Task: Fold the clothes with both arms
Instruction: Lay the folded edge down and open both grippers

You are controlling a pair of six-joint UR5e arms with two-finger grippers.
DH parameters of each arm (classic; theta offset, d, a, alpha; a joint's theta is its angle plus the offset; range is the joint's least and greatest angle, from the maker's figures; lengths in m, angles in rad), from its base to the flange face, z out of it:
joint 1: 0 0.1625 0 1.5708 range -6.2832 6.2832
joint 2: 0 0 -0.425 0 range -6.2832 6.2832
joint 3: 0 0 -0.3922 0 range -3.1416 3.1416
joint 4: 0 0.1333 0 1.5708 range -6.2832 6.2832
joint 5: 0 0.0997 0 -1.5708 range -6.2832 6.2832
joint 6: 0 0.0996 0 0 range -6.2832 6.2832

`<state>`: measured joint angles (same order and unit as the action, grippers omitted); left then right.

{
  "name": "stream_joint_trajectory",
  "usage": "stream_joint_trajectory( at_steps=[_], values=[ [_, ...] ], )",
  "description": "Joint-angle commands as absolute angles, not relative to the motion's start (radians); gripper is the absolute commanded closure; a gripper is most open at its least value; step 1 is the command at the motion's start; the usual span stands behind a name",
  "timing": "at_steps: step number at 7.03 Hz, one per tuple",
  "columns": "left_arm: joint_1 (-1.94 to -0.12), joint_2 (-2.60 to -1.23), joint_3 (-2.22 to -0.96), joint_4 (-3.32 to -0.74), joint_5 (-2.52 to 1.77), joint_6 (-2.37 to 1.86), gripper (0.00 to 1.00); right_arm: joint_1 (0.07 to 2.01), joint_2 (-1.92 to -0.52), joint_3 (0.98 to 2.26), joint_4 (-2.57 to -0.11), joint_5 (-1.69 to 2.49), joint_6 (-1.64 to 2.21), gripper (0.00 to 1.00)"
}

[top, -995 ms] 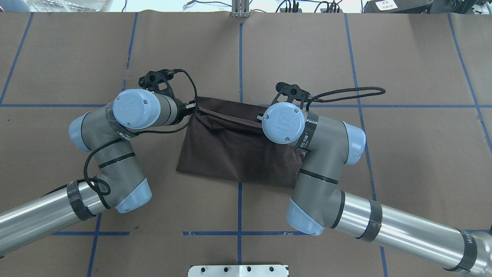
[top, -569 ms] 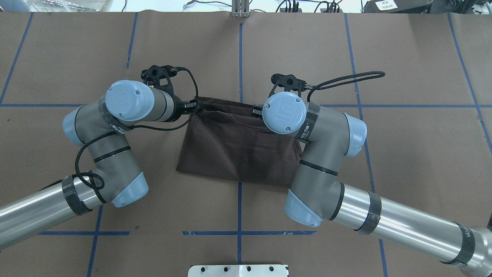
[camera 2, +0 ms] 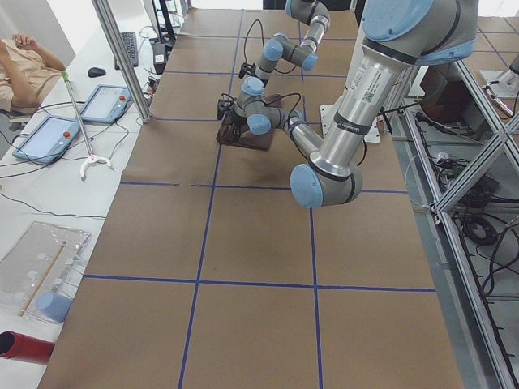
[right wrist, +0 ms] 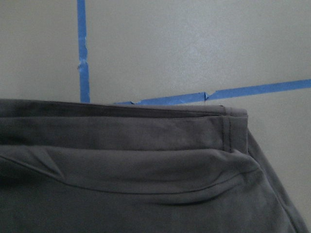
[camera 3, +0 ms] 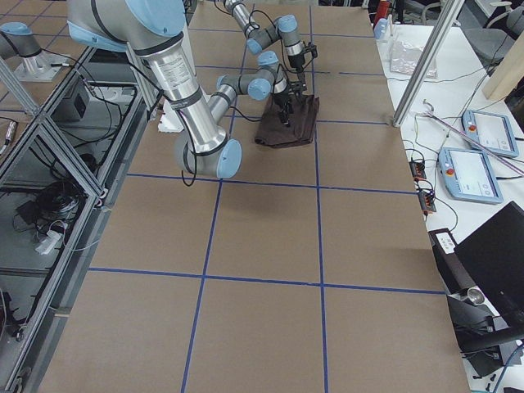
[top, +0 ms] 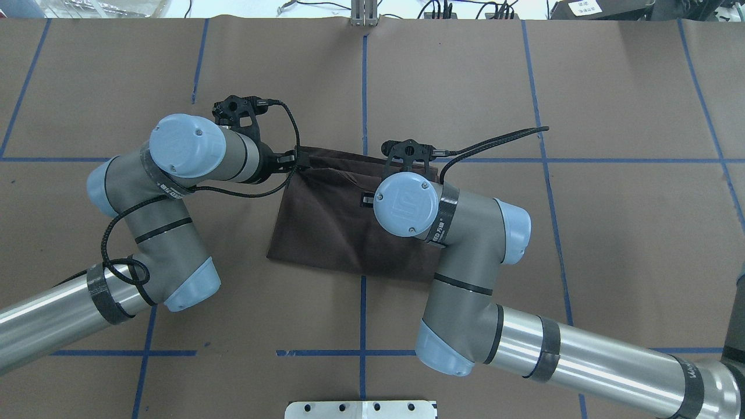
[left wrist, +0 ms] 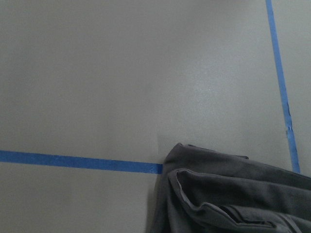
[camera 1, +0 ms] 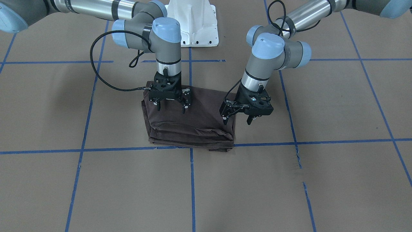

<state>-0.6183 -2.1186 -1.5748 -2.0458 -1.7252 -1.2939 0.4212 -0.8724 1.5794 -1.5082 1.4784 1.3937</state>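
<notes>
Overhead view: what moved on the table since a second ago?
The right arm's black two-finger gripper shifted across the dark brown folded T-shirt, toward the robot's left and nearer its base. The left arm's wrist rose a little; its black gripper stayed by the shirt's corner. Both are open now. The shirt's outline stayed put.

t-shirt (camera 1: 193, 125), mid-frame: plain dark brown; greyer in wrist cams. table (camera 1: 289, 187): tan-brown w/ blue tape grid (camera 1: 192, 187). left arm (camera 1: 289, 51) & right arm (camera 1: 167, 54): silver tubes, grey joints, lt-blue caps, black cables. left gripper (camera 1: 237, 121), right gripper (camera 1: 171, 109): black. pedestal (camera 1: 196, 19), top centre: white.
</notes>
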Motion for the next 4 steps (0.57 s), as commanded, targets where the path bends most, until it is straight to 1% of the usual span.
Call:
stream_joint_trajectory(
  at_steps=[1,4],
  values=[
    [-0.618,-2.118,-1.575,-2.046,-1.726,-1.296,0.00,0.425,-0.868,1.508,-1.514,1.459,1.313,0.00],
    [-0.618,-2.118,-1.574,-2.046,-1.724,-1.315,0.00,0.529,-0.870,1.435,-1.517,1.471,1.208,0.00]
  ],
)
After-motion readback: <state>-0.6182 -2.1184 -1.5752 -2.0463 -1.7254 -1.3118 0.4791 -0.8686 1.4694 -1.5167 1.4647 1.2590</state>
